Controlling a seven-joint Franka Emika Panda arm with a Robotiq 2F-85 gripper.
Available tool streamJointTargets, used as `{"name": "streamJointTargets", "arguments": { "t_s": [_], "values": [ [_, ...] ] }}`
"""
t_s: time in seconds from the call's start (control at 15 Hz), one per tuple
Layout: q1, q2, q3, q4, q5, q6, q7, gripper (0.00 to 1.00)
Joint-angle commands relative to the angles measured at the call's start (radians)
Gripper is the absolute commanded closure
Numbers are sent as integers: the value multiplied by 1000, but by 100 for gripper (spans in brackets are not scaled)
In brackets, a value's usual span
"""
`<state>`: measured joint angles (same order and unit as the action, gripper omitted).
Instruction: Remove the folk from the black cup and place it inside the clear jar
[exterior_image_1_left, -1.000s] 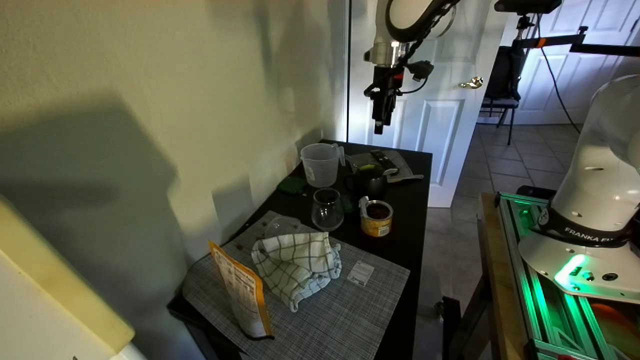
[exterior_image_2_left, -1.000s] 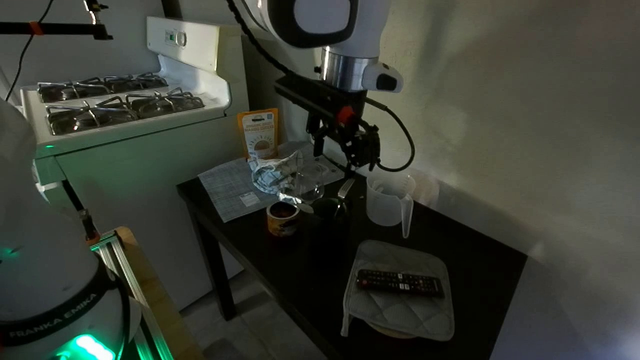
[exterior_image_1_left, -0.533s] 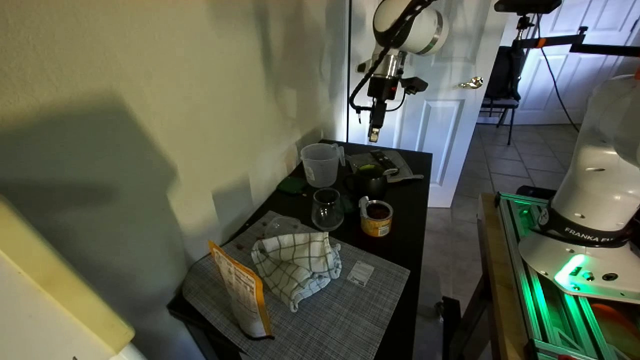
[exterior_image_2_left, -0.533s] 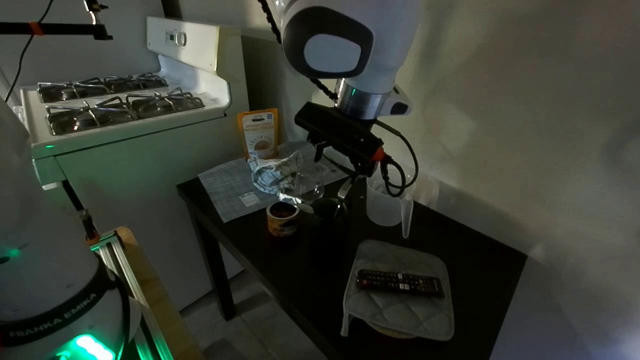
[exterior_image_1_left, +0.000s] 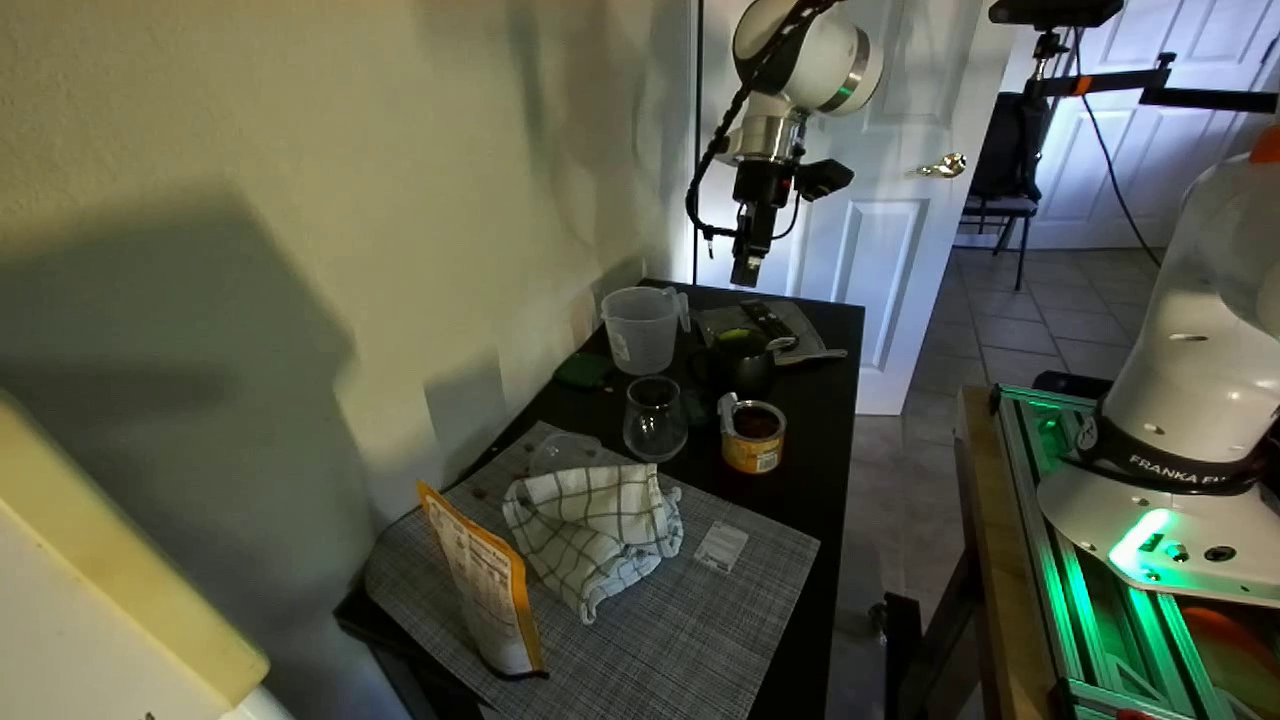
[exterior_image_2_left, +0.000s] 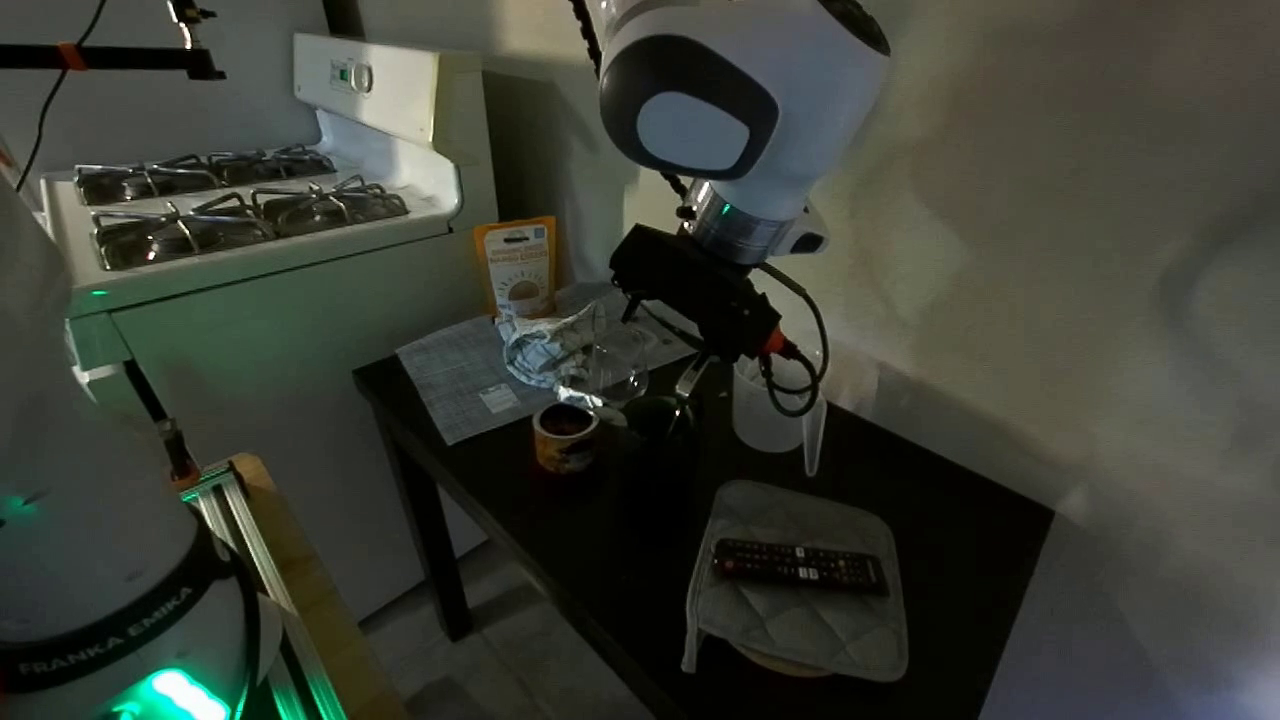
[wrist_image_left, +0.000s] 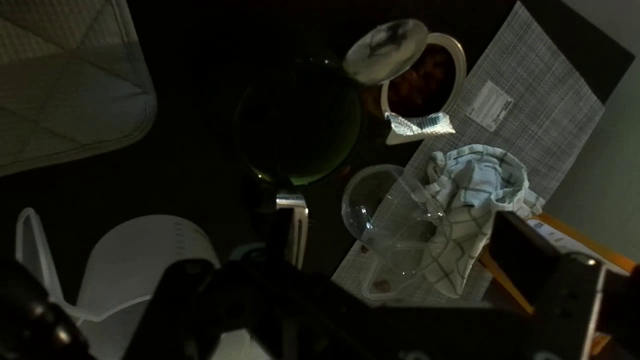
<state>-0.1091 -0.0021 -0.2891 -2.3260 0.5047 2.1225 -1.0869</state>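
Dim lighting, so taking it left to right in an exterior view. Stove (exterior_image_2_left: 300, 260) at 10 o'clock in frame, black worktop (exterior_image_2_left: 620, 545) at 6.

Clock hours from the cup (exterior_image_2_left: 652, 412), then: towel (exterior_image_2_left: 548, 350) on the mat (exterior_image_2_left: 450, 385) at 10, can (exterior_image_2_left: 566, 455) between 8 and 9, glass (exterior_image_2_left: 622, 375) at 11. Probable spoon (exterior_image_2_left: 608, 416), head at 9 by the rim.

Fork (exterior_image_2_left: 690, 377): reading it as the shiny handle leaning out of the cup at 1; tines hidden. Should be light, stiff, slick, hard to damage. Take it flat-on, partway up the exposed handle, and pull along its lean. Pinched at the very tip it will likely swing, and a snagged tine could drag the cup.

Fingers (wrist_image_left: 522, 255): spread wide, nothing between them, hanging above the worktop. Wrist view lines the handle up with one fingertip; contact, can't tell. Reads as pre-grasp.

Jug (exterior_image_2_left: 765, 435) (the clear jar) at 3, near the cup. Wide mouth, looks like thin plastic, so easy to shove; lower the fork in. Remote (exterior_image_2_left: 800, 565) on the potholder (exterior_image_2_left: 830, 640) at 5, off the path I'd guess.

Surface looks flat and smooth, so the cup may slide. Dark cup on dark worktop: outline nearly lost. Wall (exterior_image_2_left: 1050, 250) at 2, past the jug.
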Motion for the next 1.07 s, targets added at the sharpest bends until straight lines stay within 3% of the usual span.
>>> {"name": "streamJointTargets", "arguments": {
  "t_s": [0.0, 0.4, 1.0],
  "values": [
    [-56, 88, 24, 38, 119, 3, -125, 0],
    [-133, 231, 66, 120, 247, -26, -316, 0],
    [-195, 357, 140, 242, 291, -122, -475, 0]
  ]
}}
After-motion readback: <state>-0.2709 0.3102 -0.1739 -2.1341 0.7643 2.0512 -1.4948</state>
